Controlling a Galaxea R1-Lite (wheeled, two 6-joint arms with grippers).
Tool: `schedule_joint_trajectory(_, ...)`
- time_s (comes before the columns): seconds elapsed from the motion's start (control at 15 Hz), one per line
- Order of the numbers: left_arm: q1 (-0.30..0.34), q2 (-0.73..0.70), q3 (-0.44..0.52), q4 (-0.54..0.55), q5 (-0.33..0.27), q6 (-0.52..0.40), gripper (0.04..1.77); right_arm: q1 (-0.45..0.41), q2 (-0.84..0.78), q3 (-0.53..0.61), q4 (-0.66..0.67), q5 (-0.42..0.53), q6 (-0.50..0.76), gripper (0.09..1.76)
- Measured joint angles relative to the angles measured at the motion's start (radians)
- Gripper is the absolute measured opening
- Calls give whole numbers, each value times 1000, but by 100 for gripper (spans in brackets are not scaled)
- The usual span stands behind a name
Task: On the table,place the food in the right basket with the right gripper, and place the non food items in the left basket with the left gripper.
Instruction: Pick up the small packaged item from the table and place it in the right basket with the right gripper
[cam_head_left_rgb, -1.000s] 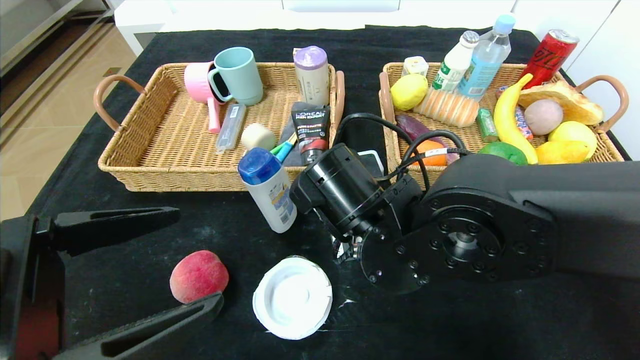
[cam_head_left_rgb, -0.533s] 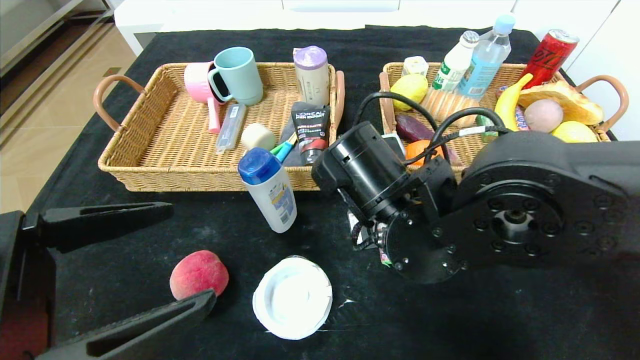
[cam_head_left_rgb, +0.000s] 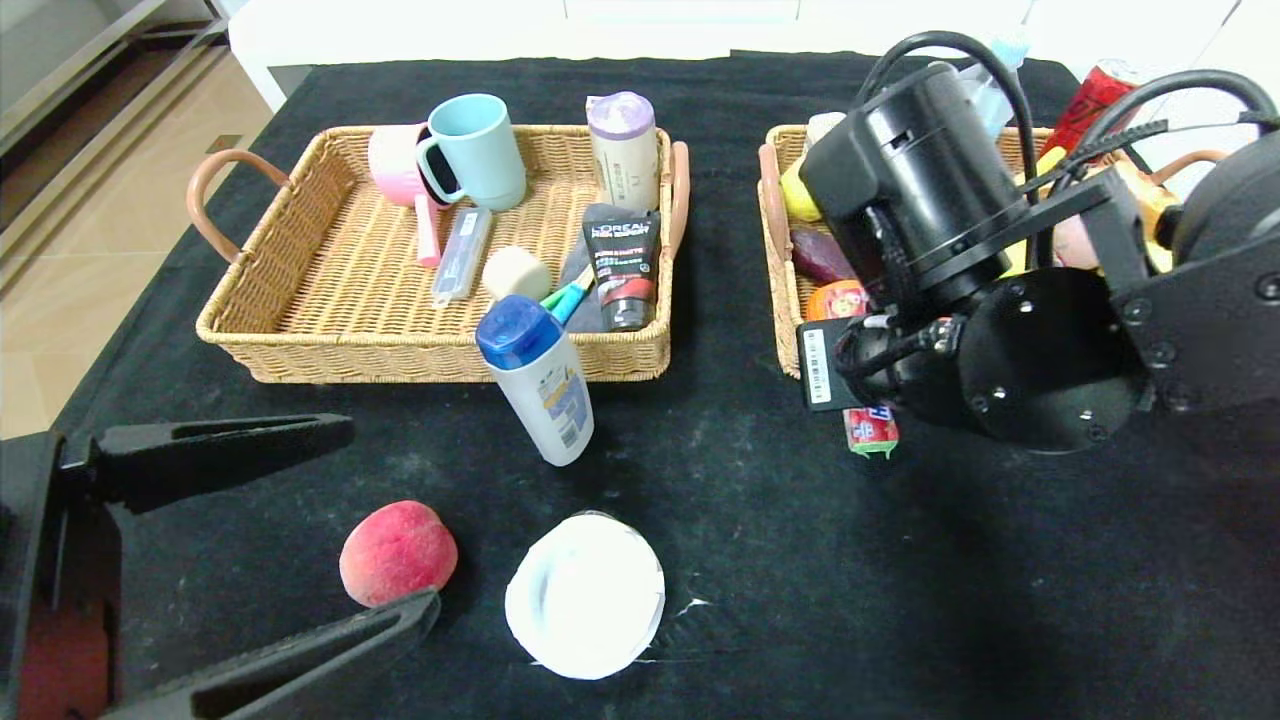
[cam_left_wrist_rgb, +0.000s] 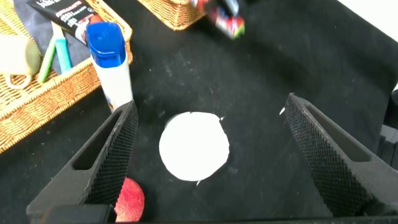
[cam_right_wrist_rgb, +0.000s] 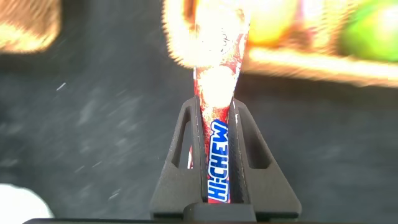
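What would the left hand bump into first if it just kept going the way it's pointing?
Probably the white dish: in the wrist view it lies centred between the open left hand's fingers, directly ahead on the black table. The peach sits beside one finger and might be brushed; depth is hard to judge.

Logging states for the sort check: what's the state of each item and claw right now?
Right claw: shut on Hi-Chew, near right basket's front.
Hi-Chew: held off the table.
Left claw: open, over dish.
Dish: on table, untouched.
Bottle: upright, capped, on table.
Peach: on table.
Eggplant: in right basket.
Orange: in right basket.
Left basket: holds cups, tube, other items.
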Motion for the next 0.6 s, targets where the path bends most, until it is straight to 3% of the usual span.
schedule_joint_trajectory(0.6,-4,11,4,1,0,0,172,-201,-52,-64,-101,-1,-212,31)
